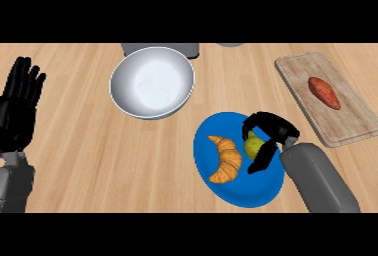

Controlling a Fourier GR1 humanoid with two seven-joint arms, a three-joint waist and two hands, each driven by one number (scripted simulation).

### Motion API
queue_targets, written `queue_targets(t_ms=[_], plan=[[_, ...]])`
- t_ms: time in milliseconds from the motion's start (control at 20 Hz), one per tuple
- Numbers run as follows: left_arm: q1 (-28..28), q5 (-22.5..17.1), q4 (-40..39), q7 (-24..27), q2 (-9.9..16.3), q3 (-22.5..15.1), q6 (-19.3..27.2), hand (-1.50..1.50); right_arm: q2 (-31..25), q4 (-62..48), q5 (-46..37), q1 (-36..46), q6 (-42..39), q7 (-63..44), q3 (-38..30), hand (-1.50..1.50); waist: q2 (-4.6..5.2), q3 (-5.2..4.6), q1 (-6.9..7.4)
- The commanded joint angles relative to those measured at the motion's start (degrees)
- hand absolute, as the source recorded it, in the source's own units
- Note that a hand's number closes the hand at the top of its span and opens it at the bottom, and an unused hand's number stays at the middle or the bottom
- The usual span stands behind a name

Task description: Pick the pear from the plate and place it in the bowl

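Observation:
A yellow-green pear [254, 146] lies on the blue plate [240, 192], right of a croissant [226, 159]. My right hand [272, 131] is over the pear, fingers curled round its top and right side and the thumb below it, hiding part of the fruit. The pear still rests on the plate. The white bowl [152, 82] stands up and to the left of the plate. My left hand [20, 102] rests open at the left edge, fingers up, away from everything.
A wooden cutting board [336, 120] with a sweet potato [324, 92] lies at the right. Grey objects [193, 48] sit at the counter's far edge behind the bowl.

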State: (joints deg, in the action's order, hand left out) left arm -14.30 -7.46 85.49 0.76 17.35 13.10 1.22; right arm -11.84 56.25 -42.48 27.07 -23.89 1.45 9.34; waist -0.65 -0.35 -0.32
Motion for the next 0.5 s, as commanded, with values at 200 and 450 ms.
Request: queue_targets(t_ms=[200,450], plan=[[3.50,0.20,-0.14,-0.34,1.48,3.24,1.64,0.00,-5.39,5.50,-8.98,-13.49,15.31,-25.37,-6.71,1.50,-1.88,-0.21,-7.32],[4.48,-0.49,-0.18,0.10,1.51,3.81,0.99,0.00,-2.48,21.33,-15.75,-22.37,20.56,-36.57,-2.93,1.50,-1.56,-0.19,-6.69]])
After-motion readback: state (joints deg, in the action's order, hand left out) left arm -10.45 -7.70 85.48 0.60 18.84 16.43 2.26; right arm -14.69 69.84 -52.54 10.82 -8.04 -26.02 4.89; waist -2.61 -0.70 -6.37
